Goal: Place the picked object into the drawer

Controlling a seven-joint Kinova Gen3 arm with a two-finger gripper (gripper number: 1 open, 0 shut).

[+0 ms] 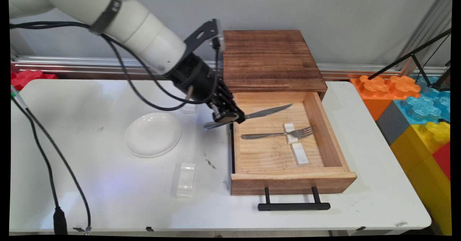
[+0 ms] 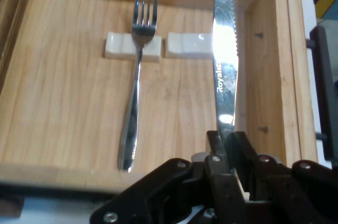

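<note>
Gripping a knife (image 1: pixel 268 111) near its middle, the claw (image 1: pixel 230 117) hangs at the left wall of an open drawer (image 1: pixel 326 125), fingers (image 2: pixel 219 145) closed tight on the metal. Blade reaches out over the drawer floor, tilted slightly upward toward the back; handle end sticks out the other way, over the table (image 1: pixel 108 183). Knife is held clear of the wood.

Knife: plain steel, serrated edge, lettering stamped on the blade.

Inside the drawer: a fork (image 1: pixel 281 134) lies flat, its neck across a small white rest (image 1: pixel 290 132); a second white rest (image 1: pixel 299 154) sits bare just beside the first, toward the drawer front. Black handle (image 1: pixel 293 205) on the front panel.

On the table left of the drawer: white plate (image 1: pixel 152 133), a white rest (image 1: pixel 186 179) nearer the front edge, another small one (image 1: pixel 189 107) half hidden behind the claw.
</note>
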